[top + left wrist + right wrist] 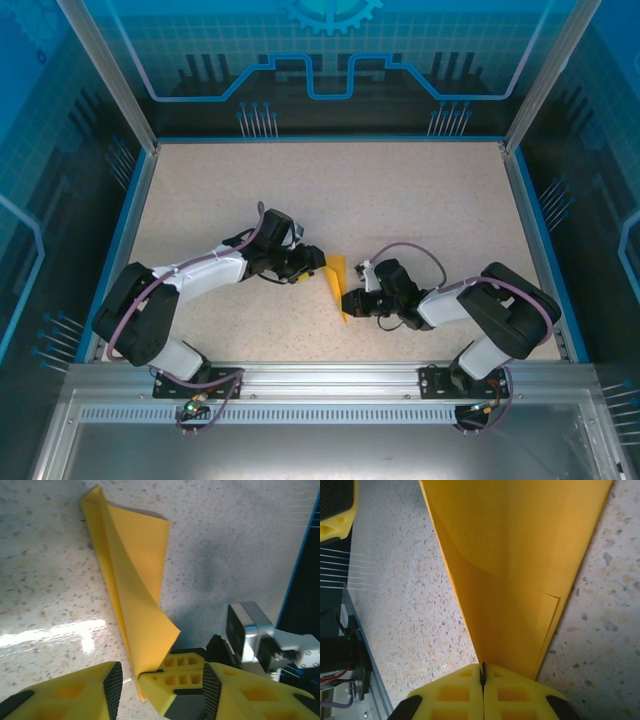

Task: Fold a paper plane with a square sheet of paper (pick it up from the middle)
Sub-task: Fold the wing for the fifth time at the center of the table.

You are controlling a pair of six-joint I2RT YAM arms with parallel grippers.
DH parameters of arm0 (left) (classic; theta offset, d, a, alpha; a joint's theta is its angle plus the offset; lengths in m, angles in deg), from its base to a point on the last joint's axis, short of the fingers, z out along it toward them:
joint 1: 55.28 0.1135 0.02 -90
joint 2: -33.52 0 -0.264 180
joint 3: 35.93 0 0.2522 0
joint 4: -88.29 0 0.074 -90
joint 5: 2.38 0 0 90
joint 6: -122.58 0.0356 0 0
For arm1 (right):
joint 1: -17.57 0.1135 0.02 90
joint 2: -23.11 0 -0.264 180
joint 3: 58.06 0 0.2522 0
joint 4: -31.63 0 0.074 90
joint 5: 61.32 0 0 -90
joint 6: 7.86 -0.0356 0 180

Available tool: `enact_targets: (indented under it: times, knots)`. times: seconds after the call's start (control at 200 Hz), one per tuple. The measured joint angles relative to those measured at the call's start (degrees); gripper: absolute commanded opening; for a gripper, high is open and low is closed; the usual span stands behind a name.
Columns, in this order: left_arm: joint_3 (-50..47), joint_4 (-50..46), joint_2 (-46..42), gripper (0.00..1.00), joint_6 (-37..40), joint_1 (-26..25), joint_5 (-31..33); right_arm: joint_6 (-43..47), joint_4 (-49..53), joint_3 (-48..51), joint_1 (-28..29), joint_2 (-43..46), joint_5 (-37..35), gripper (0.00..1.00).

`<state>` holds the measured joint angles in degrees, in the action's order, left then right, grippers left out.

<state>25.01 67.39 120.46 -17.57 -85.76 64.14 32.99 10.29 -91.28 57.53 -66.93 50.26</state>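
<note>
One pinch, one spread gripper near paper (337, 280)

Orange-yellow paper sits mid-table (420, 200), part-folded lengthwise, one flap raised. R gripper (483, 672) has fingers pressed together, pinching paper's end. L gripper (162, 672) has jaws spread, raised beside paper's far part

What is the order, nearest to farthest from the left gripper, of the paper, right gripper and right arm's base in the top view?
1. paper, just right of the left gripper.
2. right gripper, pinching the paper's near end.
3. right arm's base, at the near right edge.
</note>
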Motion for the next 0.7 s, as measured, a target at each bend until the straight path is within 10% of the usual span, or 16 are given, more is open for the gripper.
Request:
enact_targets:
  times: [0.7]
  knots:
    - [-1.27, 13.09, 7.04, 0.46, -0.26, -3.08, -7.50, -7.91, -5.73, -0.42, -5.27, -5.90, 9.86, 0.06]
